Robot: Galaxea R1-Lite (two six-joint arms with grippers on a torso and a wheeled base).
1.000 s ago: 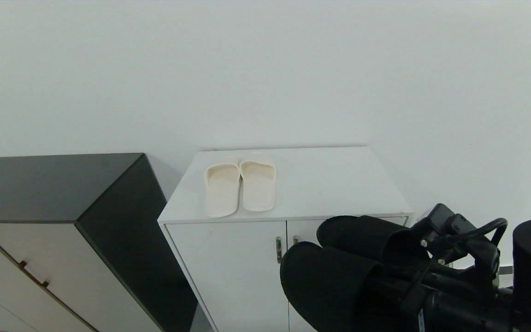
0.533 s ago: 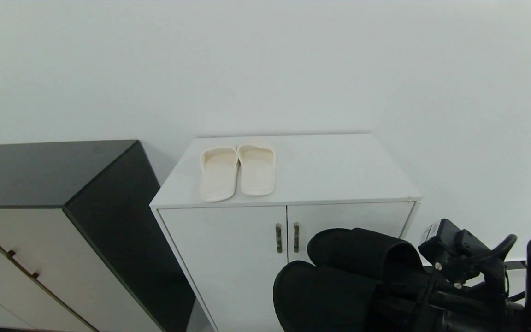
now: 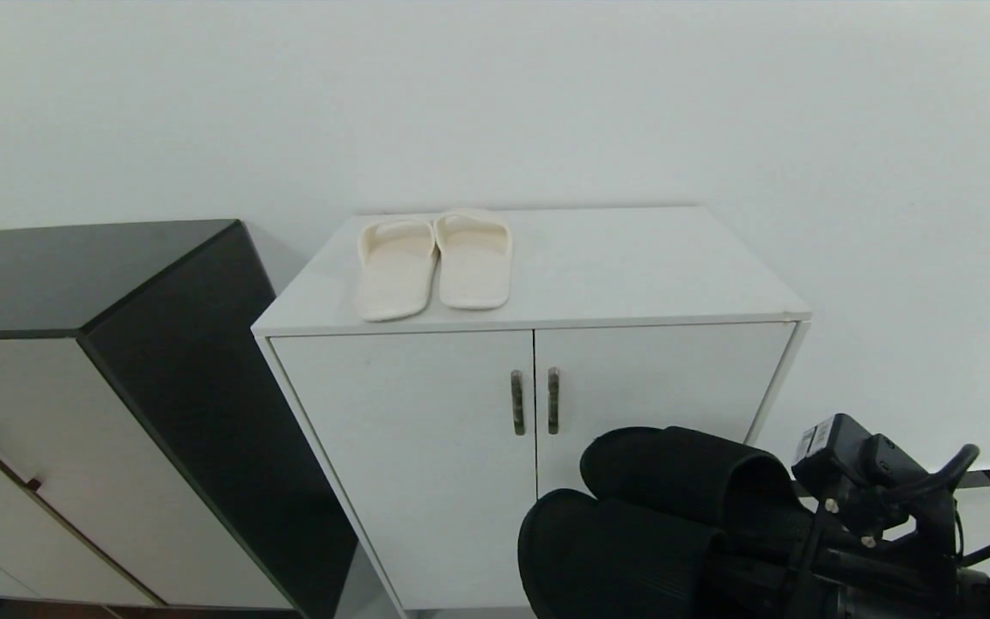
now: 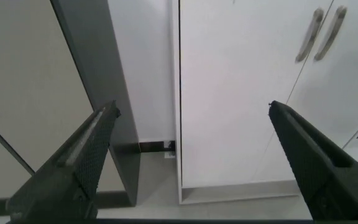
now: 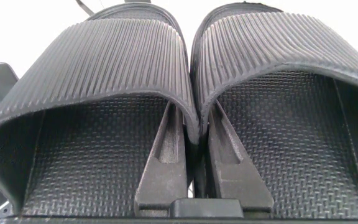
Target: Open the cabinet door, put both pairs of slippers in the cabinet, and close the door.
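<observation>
Since the head camera shifted over the last 1 second, the whole picture moved and not the furniture. The white cabinet [image 3: 632, 266] now sits higher in the head view, and a lot more of its front shows. Both door handles [image 3: 517, 402] are out in the open now, whereas earlier the black slippers [image 3: 658, 516] were covering part of that area.

The black slippers are off the surface, held low in front of the right door. In the right wrist view the right jaws each sit inside 1 slipper and pinch the 2 touching inner walls together. The grip looks solid and the soles are level.

The left jaws are spread wide with nothing between them. They face the lower front of the left door, and the handles sit off to one side in that view. The cream slippers [image 3: 461, 266] are side by side on the cabinet's top surface, toward the side nearest the dark chest of drawers [image 3: 160, 361].

For the task, I'd say it's still step 1. Both doors are shut and nothing is inside yet. The camera shift looks like lining up for the handles, and the left jaws are the obvious ones for pulling. I'd watch that a swinging right door doesn't hit the held pair. The cream pair needs its own trip afterwards.
</observation>
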